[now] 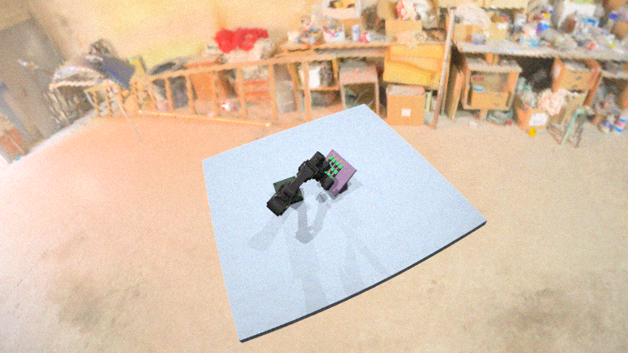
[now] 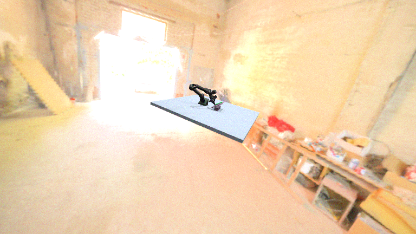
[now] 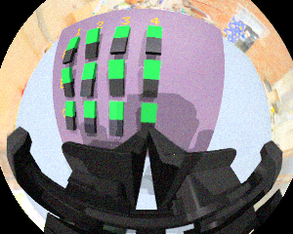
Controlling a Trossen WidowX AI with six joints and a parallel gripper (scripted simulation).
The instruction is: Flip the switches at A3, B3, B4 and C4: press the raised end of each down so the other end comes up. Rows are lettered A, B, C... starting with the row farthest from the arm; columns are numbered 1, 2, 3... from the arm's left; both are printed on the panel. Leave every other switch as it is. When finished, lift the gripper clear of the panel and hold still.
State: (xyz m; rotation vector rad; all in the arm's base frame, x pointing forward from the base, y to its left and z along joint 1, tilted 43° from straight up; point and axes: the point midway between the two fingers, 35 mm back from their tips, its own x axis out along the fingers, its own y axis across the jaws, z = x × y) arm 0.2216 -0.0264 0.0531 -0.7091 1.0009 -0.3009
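Note:
The purple panel is tilted and carries green-and-black rocker switches. My gripper is shut and empty. Its tips are at the near, black end of switch C4 and hide most of that end; I cannot tell whether they touch it. Switch B4 and switch B3 show long green faces and dark near ends. Switch A3 shows a shorter green face and a greyer near end, like switch A4.
The other switches in columns 1 and 2, and switch C3, stand left of the tips in the wrist view. The arm's base stands on the pale blue table top. The gripper's shadow falls on the panel right of column 4.

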